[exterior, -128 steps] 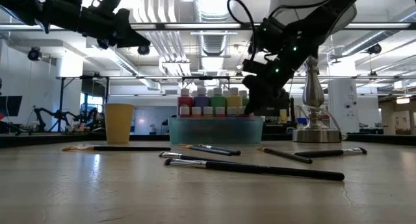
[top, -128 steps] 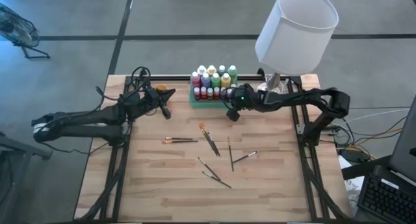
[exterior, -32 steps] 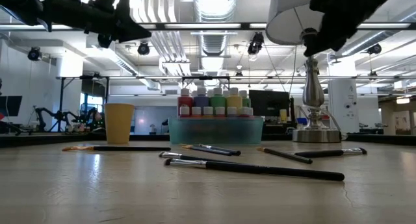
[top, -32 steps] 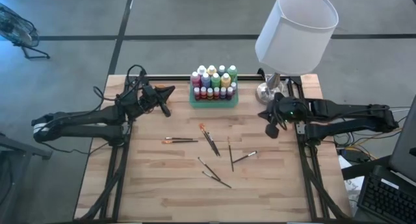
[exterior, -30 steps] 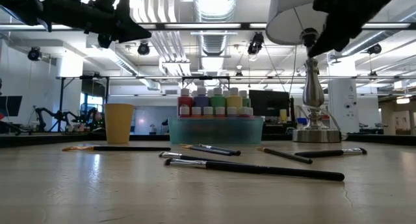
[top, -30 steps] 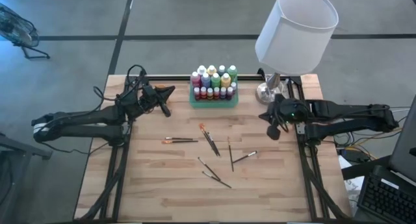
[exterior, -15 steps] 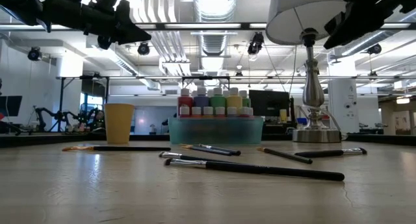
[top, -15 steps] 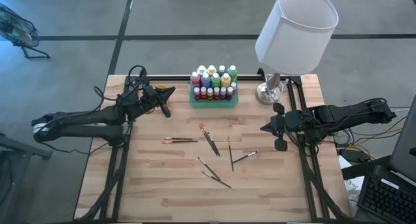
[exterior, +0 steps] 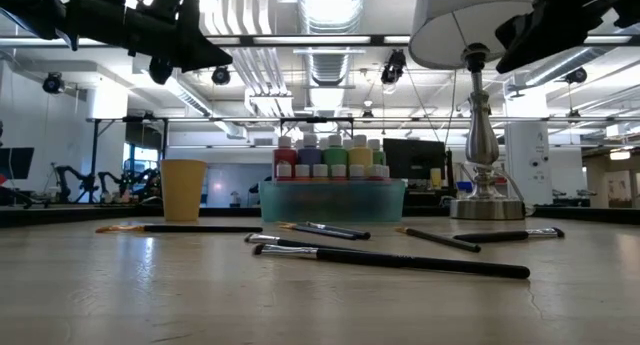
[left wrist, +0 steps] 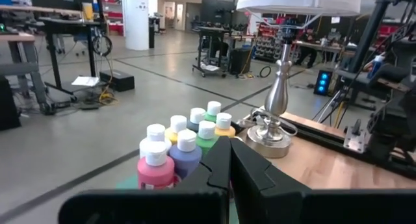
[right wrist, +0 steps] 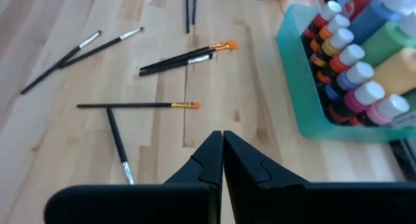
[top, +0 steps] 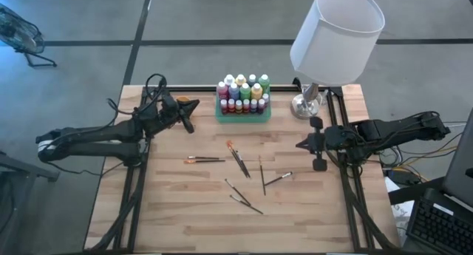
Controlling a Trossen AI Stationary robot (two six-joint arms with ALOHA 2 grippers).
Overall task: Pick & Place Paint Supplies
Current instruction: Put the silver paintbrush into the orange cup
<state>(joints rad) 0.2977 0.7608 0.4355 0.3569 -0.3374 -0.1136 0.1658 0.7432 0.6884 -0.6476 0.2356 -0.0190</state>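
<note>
so: left gripper [top: 186, 114] hangs near the tabletop's far-left corner, beside the orange cup [top: 190, 104], fingers together, empty. paint bottles [top: 241, 92] stand packed in the green tray [top: 221, 114] at the far edge. paintbrushes [top: 238, 160] lie scattered mid-table. right gripper [top: 317, 144] sits high by the right edge, fingers together, empty. step looks like brush pickup; next move needs fingers parted, then a descent onto one handle.

Pale wooden plank table [top: 177, 211] on grey concrete floor [top: 222, 18] w/ dark seam lines. White-shaded, chrome-based lamp [top: 336, 29] at table's far right corner. Ceiling ducts [exterior: 330, 60], strip lights overhead.
</note>
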